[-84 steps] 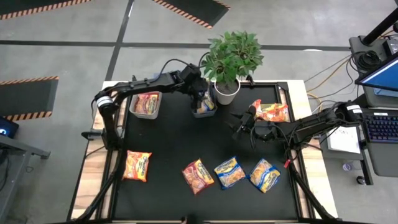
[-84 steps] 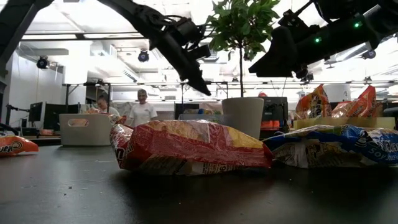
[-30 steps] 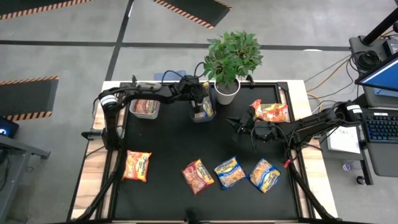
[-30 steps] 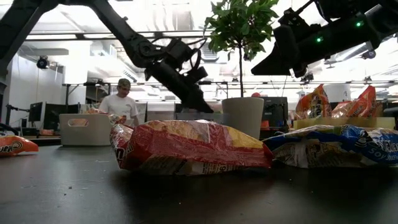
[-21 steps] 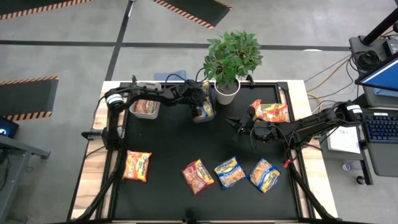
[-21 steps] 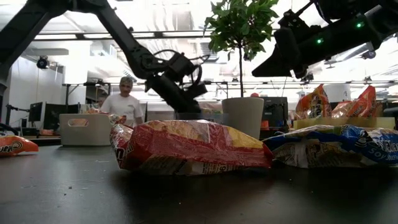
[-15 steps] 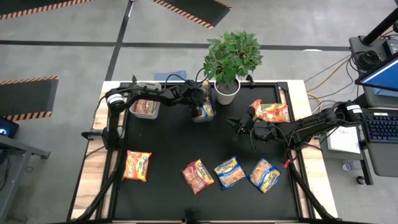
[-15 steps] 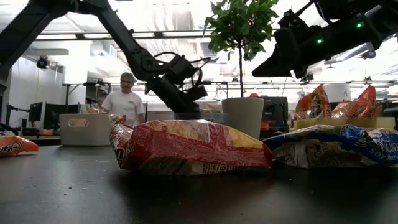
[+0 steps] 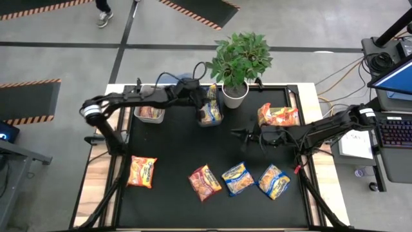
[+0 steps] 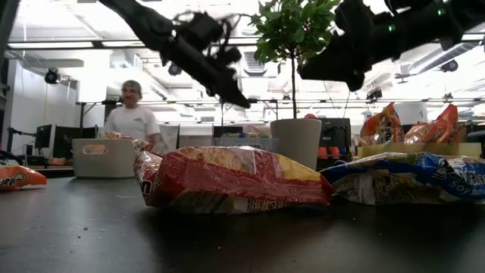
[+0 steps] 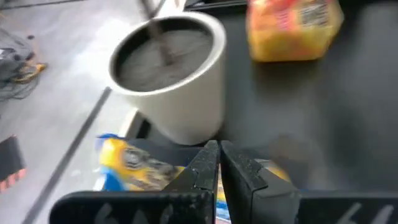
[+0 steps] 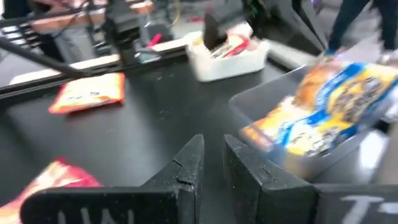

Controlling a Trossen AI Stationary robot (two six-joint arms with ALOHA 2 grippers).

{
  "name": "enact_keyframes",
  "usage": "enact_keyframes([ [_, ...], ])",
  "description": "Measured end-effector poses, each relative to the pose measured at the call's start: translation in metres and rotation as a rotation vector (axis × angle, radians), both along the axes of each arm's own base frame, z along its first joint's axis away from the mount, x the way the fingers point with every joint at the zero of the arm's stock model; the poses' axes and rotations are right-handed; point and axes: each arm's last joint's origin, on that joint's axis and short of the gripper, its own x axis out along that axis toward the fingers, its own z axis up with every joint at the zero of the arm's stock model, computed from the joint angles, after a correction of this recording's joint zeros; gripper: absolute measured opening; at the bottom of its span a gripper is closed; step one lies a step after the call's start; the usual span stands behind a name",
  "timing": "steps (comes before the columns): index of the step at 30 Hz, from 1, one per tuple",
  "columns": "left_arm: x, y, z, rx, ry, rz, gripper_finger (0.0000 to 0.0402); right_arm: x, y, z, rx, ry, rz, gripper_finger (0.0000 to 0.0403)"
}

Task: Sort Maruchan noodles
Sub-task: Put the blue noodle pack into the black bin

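High view straight down on table [image 9: 174, 154]; low view level across it; both show plant [image 9: 239, 59]
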Motion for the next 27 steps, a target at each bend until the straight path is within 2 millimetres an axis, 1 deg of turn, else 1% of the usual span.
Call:
enact_keyframes([
  [3, -0.006, -0.026, 0.006, -0.036, -0.021, -0.035, 0.0, 0.005, 0.005, 0.009, 0.068, 0.061, 0.045, 0.0047],
  [6, -0.013, -0.054, 0.007, -0.079, -0.037, -0.08, 0.0, 0.008, 0.011, 0.015, 0.147, 0.171, 0.101, 0.0047],
  [9, -0.019, -0.083, -0.001, -0.137, -0.036, -0.125, 0.0, 0.007, 0.02, 0.019, 0.219, 0.279, 0.181, 0.0047],
  [12, -0.022, -0.11, -0.009, -0.166, -0.049, -0.188, 0.0, 0.005, 0.03, 0.022, 0.284, 0.338, 0.26, 0.0047],
  [15, -0.024, -0.133, -0.017, -0.185, -0.046, -0.251, 0.0, 0.003, 0.041, 0.024, 0.355, 0.351, 0.343, 0.0047],
  [17, -0.025, -0.147, -0.02, -0.191, -0.035, -0.292, 0.0, 0.001, 0.048, 0.024, 0.398, 0.361, 0.375, 0.0047],
  [21, -0.026, -0.17, -0.021, -0.203, -0.031, -0.358, 0.0, -0.001, 0.061, 0.022, 0.477, 0.382, 0.388, 0.0047],
  [27, -0.027, -0.193, -0.021, -0.206, -0.028, -0.426, 0.0, -0.001, 0.077, 0.01, 0.578, 0.446, 0.371, 0.0047],
])
